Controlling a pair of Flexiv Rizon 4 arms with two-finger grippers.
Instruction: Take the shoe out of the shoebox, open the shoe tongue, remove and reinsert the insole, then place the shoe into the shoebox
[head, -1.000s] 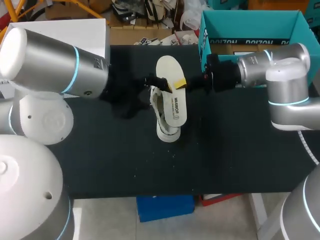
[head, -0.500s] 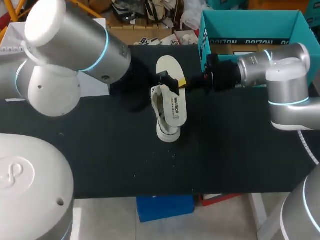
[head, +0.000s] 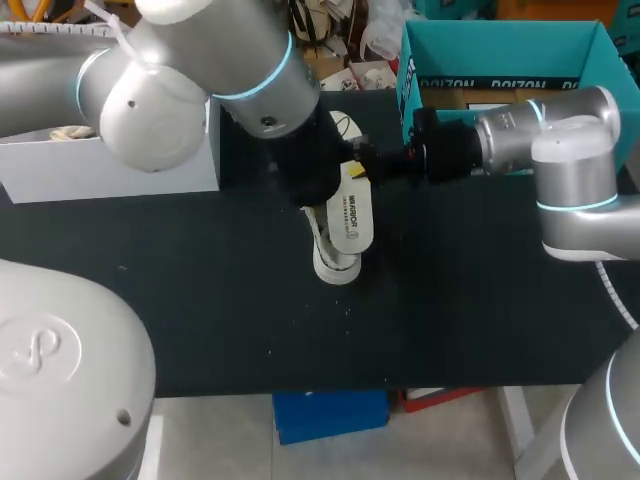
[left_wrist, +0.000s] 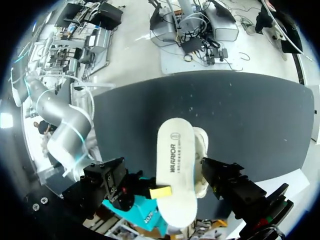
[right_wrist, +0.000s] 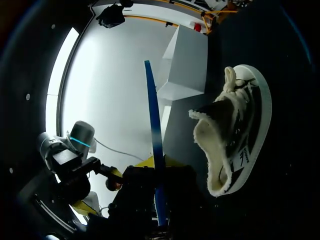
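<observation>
The white insole (head: 350, 215) hangs tilted over the white shoe (head: 335, 262), which lies on the black table. My right gripper (head: 372, 166) is shut on the insole's long side edge, and in the right wrist view the insole (right_wrist: 154, 145) shows edge-on as a thin blue line, with the shoe (right_wrist: 235, 140) beside it. My left arm (head: 240, 60) comes across above the shoe. My left gripper (left_wrist: 167, 177) is open wide, its black fingers (left_wrist: 107, 176) standing either side of the insole (left_wrist: 175, 165) without touching it. The teal shoebox (head: 408, 60) stands at the back right.
A white box (head: 110, 165) stands at the back left of the black table (head: 200, 300). My left arm hides the table's upper middle in the head view.
My left arm has swung right and over the shoe, bringing its open gripper around the insole. The right gripper, the insole and the shoe have stayed put.
</observation>
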